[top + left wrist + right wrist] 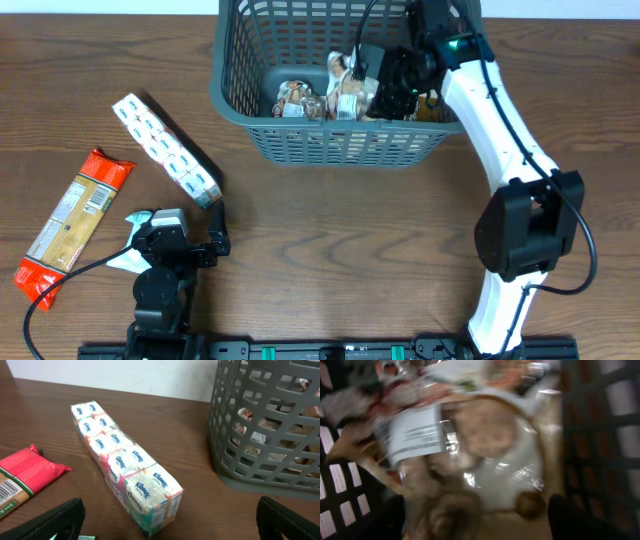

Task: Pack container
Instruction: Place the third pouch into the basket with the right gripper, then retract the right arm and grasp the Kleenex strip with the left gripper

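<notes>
Carefully: right claw [395,85] is down inside the container [330,140] on the bench [330,230], grip lost in blur; release low over the snack packs [320,98]. Left claw [178,232], fingers apart, waits left of the container.

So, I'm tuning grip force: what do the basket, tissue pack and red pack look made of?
Basket: likely moulded plastic, matte grey-blue, judging by its slotted lattice walls and thick rim. Tissue pack: paper tissues in thin clear film, which shows glossy wrinkles. Red pack: probably plastic or foil film, with a flat sealed end.
</notes>
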Motion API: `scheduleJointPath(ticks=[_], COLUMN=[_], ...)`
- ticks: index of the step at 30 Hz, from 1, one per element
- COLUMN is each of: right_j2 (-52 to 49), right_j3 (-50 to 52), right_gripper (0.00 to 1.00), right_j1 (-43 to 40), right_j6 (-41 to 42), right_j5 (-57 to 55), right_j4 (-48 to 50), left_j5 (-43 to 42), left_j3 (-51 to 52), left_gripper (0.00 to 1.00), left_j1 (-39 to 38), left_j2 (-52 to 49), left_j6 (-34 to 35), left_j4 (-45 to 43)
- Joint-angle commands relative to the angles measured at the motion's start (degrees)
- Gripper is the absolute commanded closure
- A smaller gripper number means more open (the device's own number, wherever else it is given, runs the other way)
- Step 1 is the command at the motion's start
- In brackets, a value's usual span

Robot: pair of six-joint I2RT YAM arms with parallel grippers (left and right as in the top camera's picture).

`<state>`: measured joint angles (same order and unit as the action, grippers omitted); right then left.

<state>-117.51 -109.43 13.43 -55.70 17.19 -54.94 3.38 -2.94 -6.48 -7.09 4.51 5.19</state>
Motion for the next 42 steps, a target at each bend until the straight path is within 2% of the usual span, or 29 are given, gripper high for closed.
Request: scheduleJointPath(ticks=[1,4,6,9,13,16,18,24,27,30,33,38,40,42], right_j2=[6.36,11.50,14.69,18.95,22.43,22.38,21.44,15.91,13.09,10.27,8.39,7.06,6.99,6.99], right_j3=[-6.05,-12.41,-15.82,-17.81,-17.81,-17.62,-17.00,-10.12,-4.94,0.50,5.07,11.93,14.58,17.00], right_gripper=[0.21,0.16,0.01,0.01,0.01,0.01,0.01,0.01,0.01,0.01,0.01,0.01,0.01,0.01], right_j1=[-1.31,-3.19,-5.16,-9.38,-18.47,-26.21,-30.10,-35.28,-34.82,-34.29,-33.92,-33.22,-33.09,-33.05], right_j6=[2.51,4.66,6.19,13.79,30.67,43.17,46.27,46.47,46.45,46.42,46.18,44.72,44.72,44.72], right_j5=[1.27,1.27,1.20,-1.66,-7.10,-6.86,-4.52,0.00,0.00,0.37,1.84,4.07,4.07,4.04], right_j4=[-0.87,-0.96,-0.68,2.19,3.76,-0.52,-4.44,-14.25,-15.08,-13.51,-10.95,-6.40,-4.68,-2.99], left_j5=[0.09,0.07,0.07,0.11,2.91,7.02,9.46,9.27,7.96,6.32,6.27,7.19,7.19,7.19], left_j3=[1.09,1.01,0.20,-4.72,-18.75,-32.72,-42.93,-71.97,-85.09,-95.41,-98.90,-98.40,-98.38,-98.38], left_gripper=[0.02,0.02,0.02,0.02,0.01,0.01,0.02,0.02,0.02,0.02,0.02,0.02,0.02,0.02], left_j1=[0.20,0.20,0.20,0.20,0.20,0.22,0.44,1.18,1.20,1.18,1.16,1.84,3.08,4.90], left_j2=[-0.11,-0.11,-0.11,-0.44,-4.22,-10.71,-17.07,-40.17,-52.17,-61.92,-68.00,-74.64,-77.20,-79.91], left_j6=[0.52,0.55,0.55,0.52,0.55,3.04,5.79,11.13,11.28,10.71,10.62,10.67,14.12,21.05], left_j4=[1.62,1.64,1.92,6.36,21.20,33.18,40.70,62.31,72.83,79.03,79.80,76.94,74.71,72.85])
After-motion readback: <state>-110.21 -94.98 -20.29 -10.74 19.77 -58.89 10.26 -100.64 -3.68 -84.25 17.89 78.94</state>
